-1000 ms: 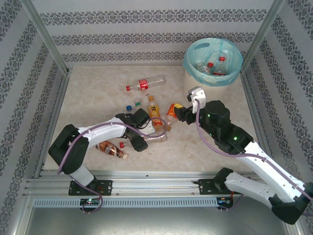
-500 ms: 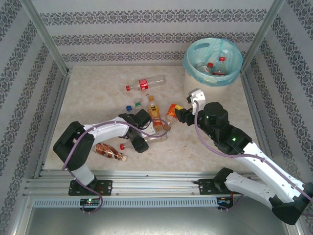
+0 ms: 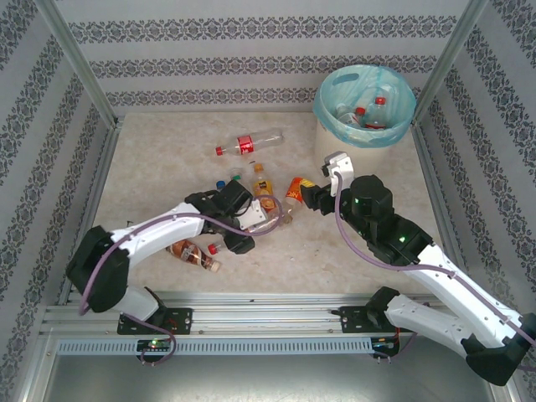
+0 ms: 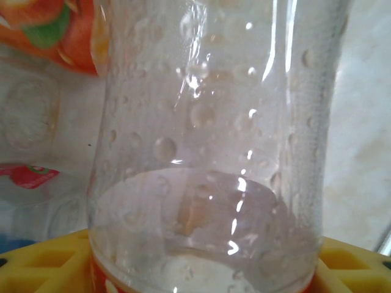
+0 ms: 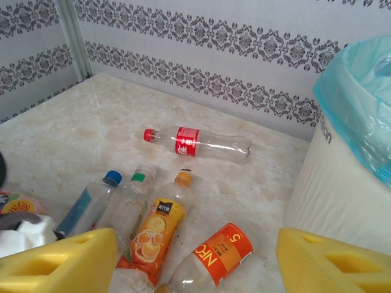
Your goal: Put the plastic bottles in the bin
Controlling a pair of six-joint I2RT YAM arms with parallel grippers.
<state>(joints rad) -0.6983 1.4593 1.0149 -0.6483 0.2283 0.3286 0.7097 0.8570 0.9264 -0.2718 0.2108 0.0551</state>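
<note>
L hand [image 4: 203,259] clamped on clear bottle [image 4: 208,152], R hand [image 5: 195,261] apart, empty, by orange-label bottles [image 5: 153,235] on bench [image 5: 79,128], bin [image 5: 342,183] nr its right, 1 red-label bottle [image 5: 195,143] further back

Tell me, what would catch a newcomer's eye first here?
First the teal-lined bin at the far right of the table, with a few bottles already inside. Then the bright bottles scattered mid-table, where the left gripper pinches a clear bottle between its yellow fingers.
</note>
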